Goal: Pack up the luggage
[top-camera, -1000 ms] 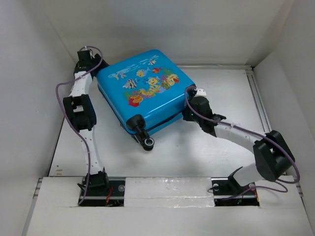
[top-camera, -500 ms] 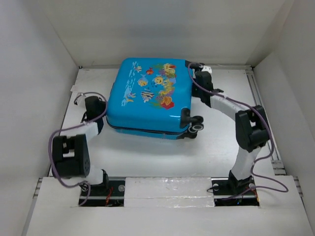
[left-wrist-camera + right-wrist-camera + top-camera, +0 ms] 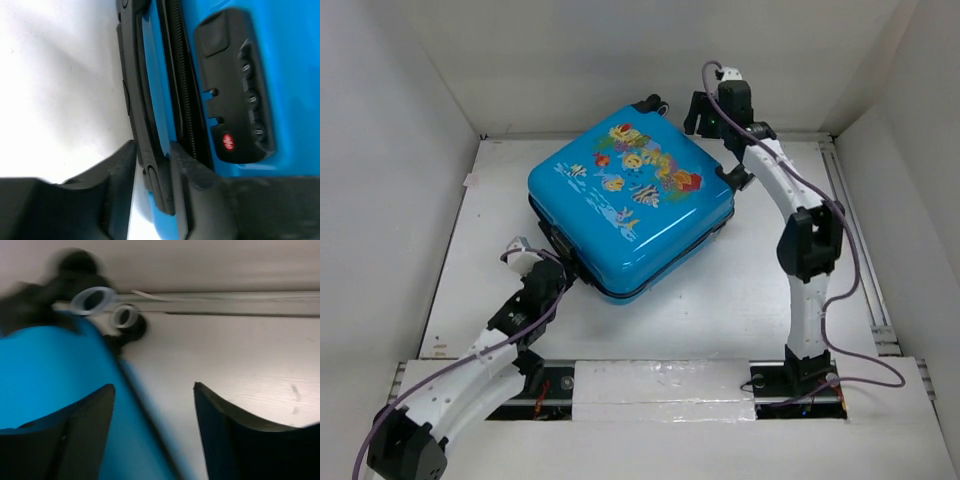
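The luggage (image 3: pixel 630 205), a glossy blue hard-shell case with a fish print, lies closed and flat on the white table (image 3: pixel 770 290). It is turned at an angle, wheels (image 3: pixel 650 103) toward the back wall. My left gripper (image 3: pixel 555 275) is at its near-left edge. In the left wrist view the gripper (image 3: pixel 152 150) is partly open around the black side handle (image 3: pixel 140 100), beside the zipper and the combination lock (image 3: pixel 235 100). My right gripper (image 3: pixel 710 125) hangs open above the back right corner. In the right wrist view it (image 3: pixel 154 385) holds nothing, with blue shell (image 3: pixel 50 370) and wheels (image 3: pixel 92 300) below.
White walls enclose the table on three sides, close behind the luggage. A metal rail (image 3: pixel 850 220) runs along the right edge and a groove (image 3: pixel 240 310) along the back. A small tag (image 3: pixel 470 180) lies at the left edge.
The luggage has turned on the table, its wheels now at the back. My left arm drew back to the near-left edge. My right gripper opened and rose at the back right.
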You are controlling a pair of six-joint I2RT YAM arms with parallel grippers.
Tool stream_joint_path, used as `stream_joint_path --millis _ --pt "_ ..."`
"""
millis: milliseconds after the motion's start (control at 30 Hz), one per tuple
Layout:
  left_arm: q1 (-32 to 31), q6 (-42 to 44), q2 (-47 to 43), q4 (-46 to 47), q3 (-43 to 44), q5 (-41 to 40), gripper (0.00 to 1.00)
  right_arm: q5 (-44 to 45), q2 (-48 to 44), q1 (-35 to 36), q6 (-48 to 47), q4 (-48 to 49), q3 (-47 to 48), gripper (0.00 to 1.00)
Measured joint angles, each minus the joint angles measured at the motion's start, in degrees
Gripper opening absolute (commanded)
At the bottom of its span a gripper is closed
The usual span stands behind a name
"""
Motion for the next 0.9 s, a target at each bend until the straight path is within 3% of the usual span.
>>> stream_joint_path --millis 100,133,167,233,333,400,467,533,633,700,900 --pt "-1.1 0.5 -3.7 -3.2 0.9 -0.7 0.42 -3.7 -10.4 1.2 1.1 -0.7 -6.3 0.71" --pt "-1.3 0.8 -4.5 -3.5 2.1 -1.3 0.44 -4.5 -15.1 1.7 1.2 -0.2 -9.9 0.56" --pt "-1.3 1.7 -5.4 -4.9 4.1 -3.2 0.52 -5.0 -20.5 2.0 1.4 1.8 -14.8 0.41" --pt "-1.3 2.8 -6.6 -4.3 5.9 -5.3 0.60 -5.2 -32.9 1.9 1.9 6.1 -26.6 0.00" --pt "-1.5 4.4 -7.7 1.4 9.6 -7.0 0.69 -2.8 -51.6 1.3 3.7 12.6 -46.5 0.00" --pt "-1.7 5.8 -7.3 5.1 12.2 -8.4 0.85 0.2 -61.7 2.0 5.4 15.7 -58.5 0.00" --pt "-1.7 7.2 -4.7 9.2 15.8 -10.3 0.92 2.4 -69.2 3.1 7.3 18.1 -69.1 0.00" --pt "-0.5 8.2 1.2 11.8 21.4 -11.0 0.94 4.0 -73.1 3.6 9.2 19.2 -78.2 0.00" --pt "4.6 9.1 13.5 14.4 31.8 -8.1 0.94 4.9 -72.5 3.3 11.4 18.6 -87.3 0.00" --pt "9.0 9.3 21.4 15.6 37.1 -5.1 0.92 4.5 -69.9 3.2 11.8 18.3 -88.1 0.00" --pt "24.6 9.9 45.6 8.8 54.2 4.1 0.88 -0.5 -53.5 3.0 11.2 20.5 -79.6 0.00"
